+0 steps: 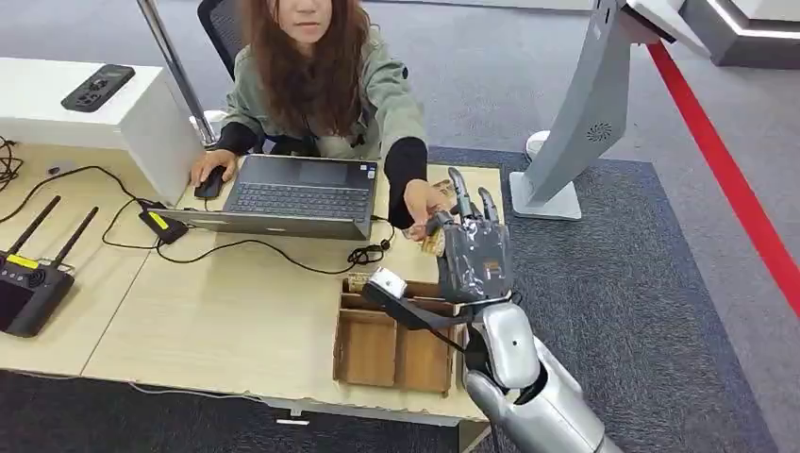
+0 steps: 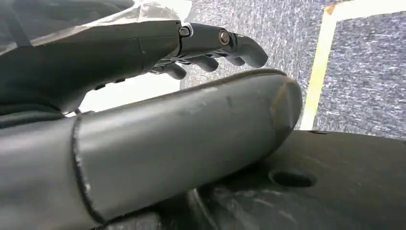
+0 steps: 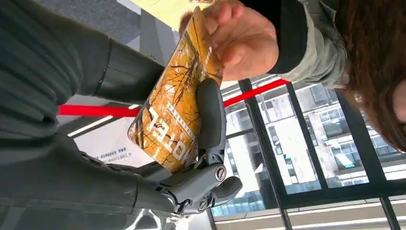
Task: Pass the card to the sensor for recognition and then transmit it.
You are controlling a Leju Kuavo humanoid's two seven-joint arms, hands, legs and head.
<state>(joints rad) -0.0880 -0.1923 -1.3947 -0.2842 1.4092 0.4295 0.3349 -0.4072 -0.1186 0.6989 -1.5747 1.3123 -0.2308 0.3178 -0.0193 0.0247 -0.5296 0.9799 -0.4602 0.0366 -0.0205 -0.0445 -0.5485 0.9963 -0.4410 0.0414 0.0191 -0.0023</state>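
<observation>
Two hands share the card (image 3: 174, 112) just beyond the laptop's (image 1: 292, 196) right corner: the right hand (image 1: 475, 247) pinches its lower end while a person's hand (image 3: 239, 40) takes the upper, evidently a handover.

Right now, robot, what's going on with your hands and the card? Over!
Right hand holds the orange card, raised over the desk. A person's hand pinches the card's far end. Left hand holds nothing. Handover path clear.
</observation>
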